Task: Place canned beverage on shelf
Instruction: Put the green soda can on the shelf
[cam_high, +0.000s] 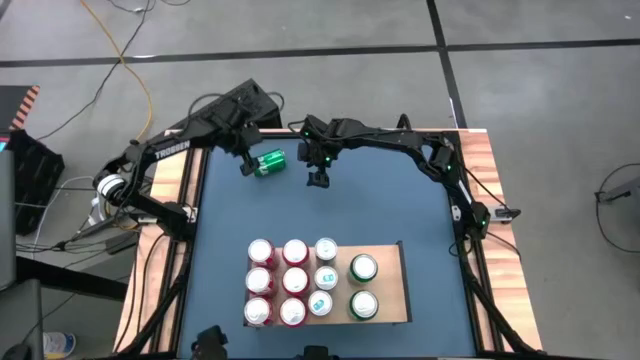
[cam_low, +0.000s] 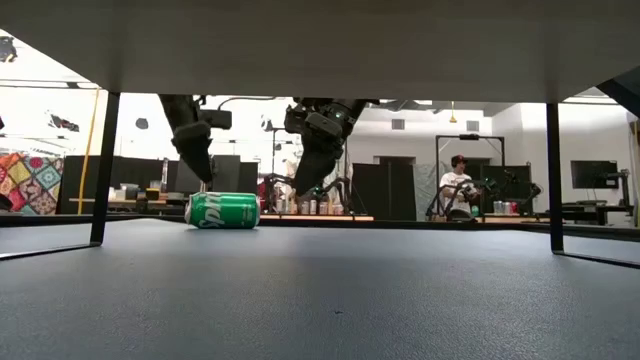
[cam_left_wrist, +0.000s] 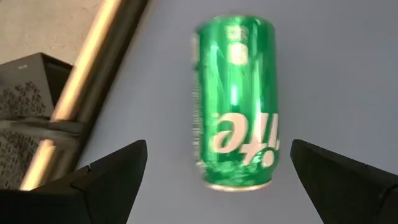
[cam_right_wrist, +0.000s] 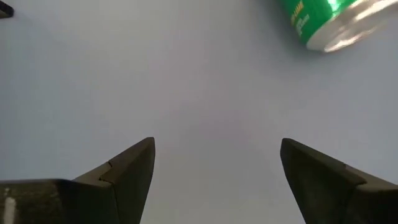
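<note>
A green canned beverage (cam_high: 270, 162) lies on its side on the blue table top, near the far edge, left of centre. My left gripper (cam_high: 245, 165) hangs open just above it, slanting down; in the left wrist view the can (cam_left_wrist: 235, 102) shows between and beyond the two spread fingers, untouched. My right gripper (cam_high: 318, 180) stands open over bare table to the can's right, with the can's end (cam_right_wrist: 323, 18) at the edge of its wrist view. The pale wooden shelf (cam_high: 392, 285) lies at the near side.
On the shelf stand several upright cans: red ones (cam_high: 262, 282), white-and-blue ones (cam_high: 325, 277) and two green ones (cam_high: 362, 285). Wooden side rails (cam_high: 165, 215) frame the table. In the low view two black posts (cam_low: 103, 165) stand at the sides, and a person sits in the room beyond.
</note>
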